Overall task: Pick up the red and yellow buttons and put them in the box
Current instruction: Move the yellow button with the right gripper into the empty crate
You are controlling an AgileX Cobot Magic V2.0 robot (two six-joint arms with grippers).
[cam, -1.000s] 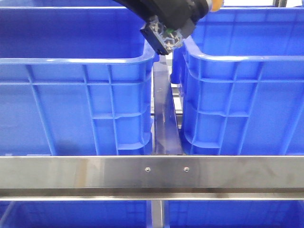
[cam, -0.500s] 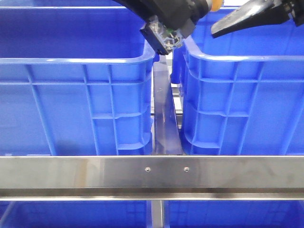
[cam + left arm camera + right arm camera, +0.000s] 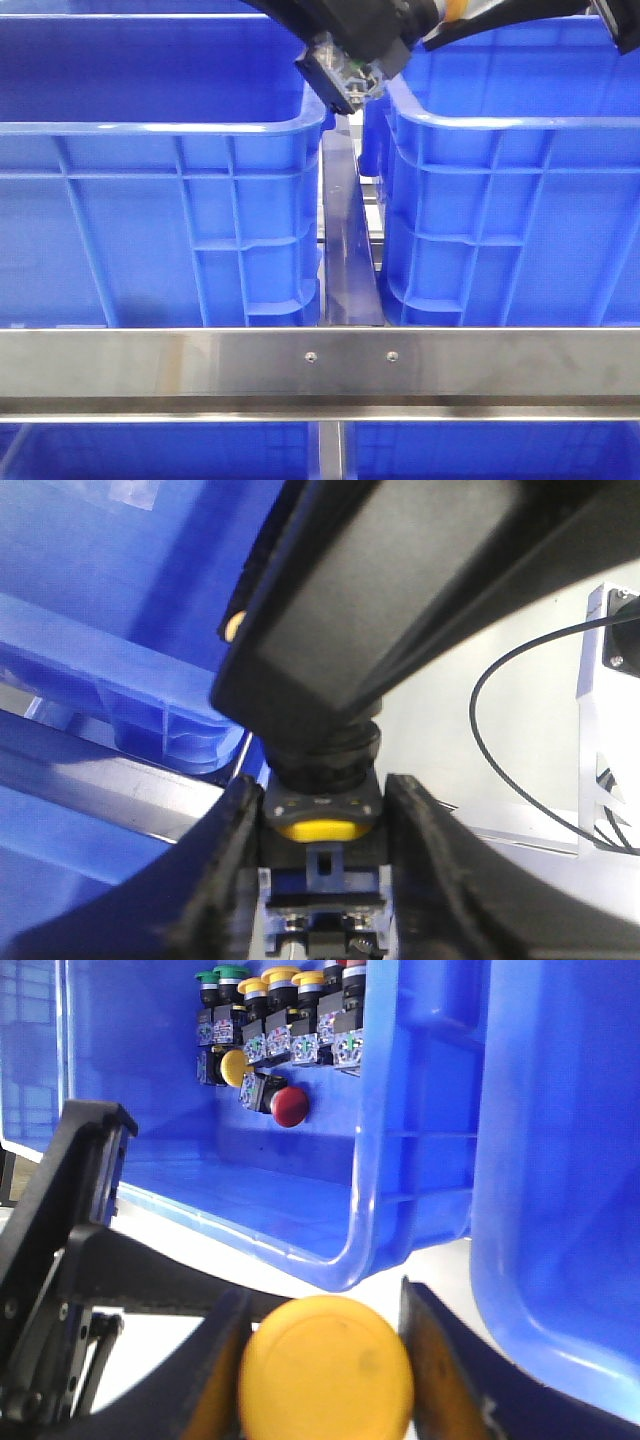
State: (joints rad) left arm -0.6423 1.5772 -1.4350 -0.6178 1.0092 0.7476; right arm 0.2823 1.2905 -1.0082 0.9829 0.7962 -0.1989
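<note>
My left gripper (image 3: 322, 825) is shut on the black body of a yellow push button (image 3: 320, 830), held high over the gap between two blue crates. In the front view its yellow cap (image 3: 455, 10) shows at the top edge, beyond the left gripper (image 3: 420, 18). My right gripper (image 3: 320, 1360) comes in from the right (image 3: 450, 28), its jaws closed on both sides of that yellow cap (image 3: 325, 1370). A red button (image 3: 290, 1107) lies inside a blue crate (image 3: 355, 1190). The left box (image 3: 160, 128) and right box (image 3: 500, 125) stand side by side.
Several more push-button units with yellow (image 3: 233, 1067) and green (image 3: 230, 974) caps lie beside the red one in that crate. A second crate wall (image 3: 560, 1160) stands close by. A steel rail (image 3: 320, 360) crosses the front. A black cable (image 3: 500, 740) runs over the white surface.
The right gripper has come into the front view from the right and moved left and up to the yellow cap. The left arm and its button have stayed still.
</note>
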